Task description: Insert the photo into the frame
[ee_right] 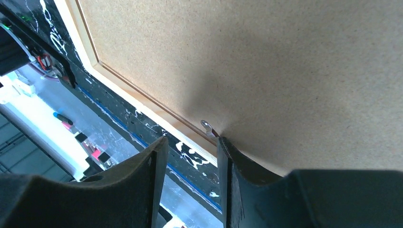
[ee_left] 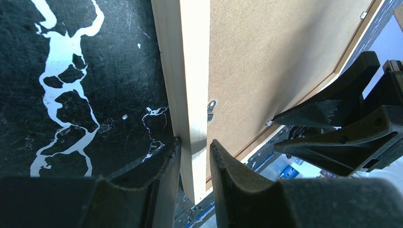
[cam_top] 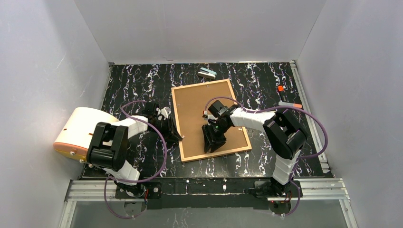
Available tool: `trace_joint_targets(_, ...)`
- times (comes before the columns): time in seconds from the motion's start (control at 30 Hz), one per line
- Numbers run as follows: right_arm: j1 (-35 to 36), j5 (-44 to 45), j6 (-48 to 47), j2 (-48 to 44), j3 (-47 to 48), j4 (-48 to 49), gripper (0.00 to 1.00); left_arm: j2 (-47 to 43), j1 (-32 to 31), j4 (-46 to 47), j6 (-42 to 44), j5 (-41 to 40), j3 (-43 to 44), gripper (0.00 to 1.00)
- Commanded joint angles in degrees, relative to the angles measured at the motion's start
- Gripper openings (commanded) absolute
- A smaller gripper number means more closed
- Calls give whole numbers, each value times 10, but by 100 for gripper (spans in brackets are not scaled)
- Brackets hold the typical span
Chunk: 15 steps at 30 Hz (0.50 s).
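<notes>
Frame [ee_left: 187, 71] lies face-down, backing [ee_left: 275, 57] up; left claw [ee_left: 194, 142] grips its edge, right claw [ee_right: 190, 140] released.

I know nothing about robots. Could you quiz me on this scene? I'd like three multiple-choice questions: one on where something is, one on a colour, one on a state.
1. Where are the left arm's fingers?
A. on the far wall
B. either side of the left rail of the frame
C. on the middle of the board

2. What colour is the board that faces up inside the frame?
A. blue
B. white
C. brown

3. How does the frame lie?
A. flat, back side up
B. standing upright
C. flat, clear pane up

Answers:
1 B: the left wrist view shows the light-wood rail between the two fingers.
2 C: plain brown fills the frame.
3 A: the board and its metal tabs face upward.
</notes>
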Motion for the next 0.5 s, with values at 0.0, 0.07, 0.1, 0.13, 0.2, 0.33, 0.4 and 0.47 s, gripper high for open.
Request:
trace_joint_targets(0.0, 4, -33, -8, -3, -6, 23, 51, 1, -2, -2, 7, 20, 6, 27)
trace_joint_targets(0.07, 4, -41, -9, -5, -10, 29, 51, 1, -3, 0, 7, 20, 5, 27)
trace_joint_targets(0.1, 5, -46, -11, -5, -11, 30, 51, 1, -4, 0, 7, 19, 5, 27)
trace_joint_targets(0.13, 6, -50, -11, -6, -12, 32, 51, 1, -6, 0, 8, 19, 5, 27)
trace_joint_targets(0.2, 8, -55, -12, -5, -13, 36, 51, 2, -10, 1, 8, 19, 4, 27)
trace_joint_targets(0.33, 10, -59, -11, 1, -12, 42, 51, 2, -14, 2, 8, 19, 4, 26)
trace_joint_targets(0.4, 10, -61, -10, 2, -13, 45, 50, 2, -16, 2, 8, 18, 4, 25)
trace_joint_targets(0.47, 11, -63, -9, 4, -16, 48, 50, 3, -17, 5, 7, 19, 3, 25)
